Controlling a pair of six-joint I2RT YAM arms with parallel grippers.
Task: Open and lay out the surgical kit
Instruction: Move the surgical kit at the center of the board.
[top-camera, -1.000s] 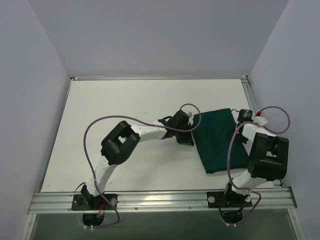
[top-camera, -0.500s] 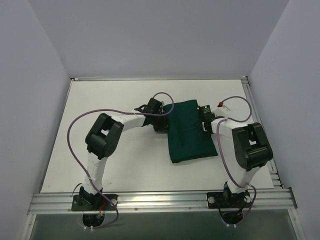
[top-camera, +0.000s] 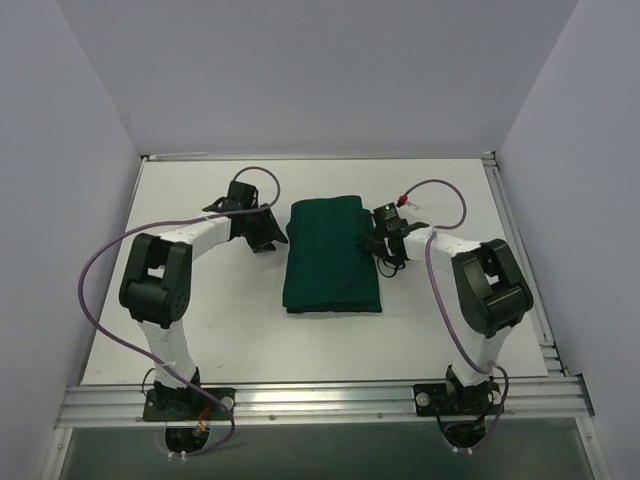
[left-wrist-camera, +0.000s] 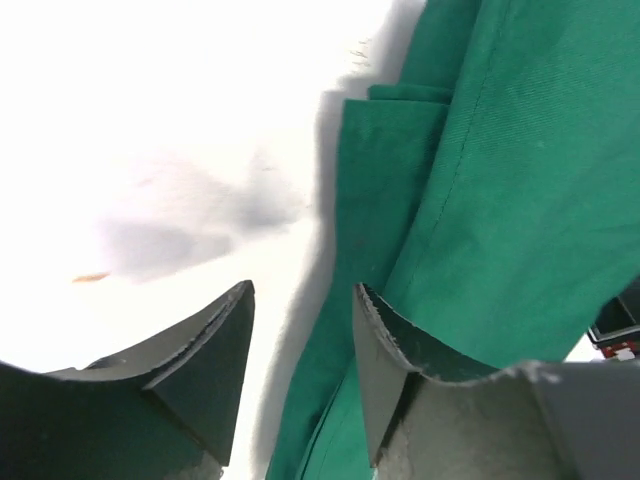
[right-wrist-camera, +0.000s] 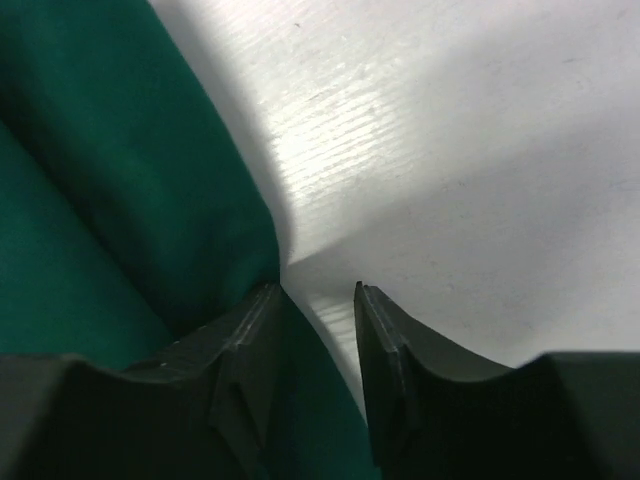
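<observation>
Overhead view looks down; both close wrist views share the drape (top-camera: 330, 270).

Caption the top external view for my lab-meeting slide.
Left gripper and right gripper, both open, flank a folded dark green drape on the white table.

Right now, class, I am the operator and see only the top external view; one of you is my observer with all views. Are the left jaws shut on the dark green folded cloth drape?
Observer: No. In the left wrist view the left jaws stand apart. The dark green folded cloth drape reaches their gap over the white table, unclamped.
Operator: And the right jaws?
Observer: Also apart. In the right wrist view the drape's edge lies against one side, with bare table in the gap.
Operator: Is the drape's edge a single layer?
Observer: No. The left wrist view shows at least two folded layers, one over the other.
</observation>
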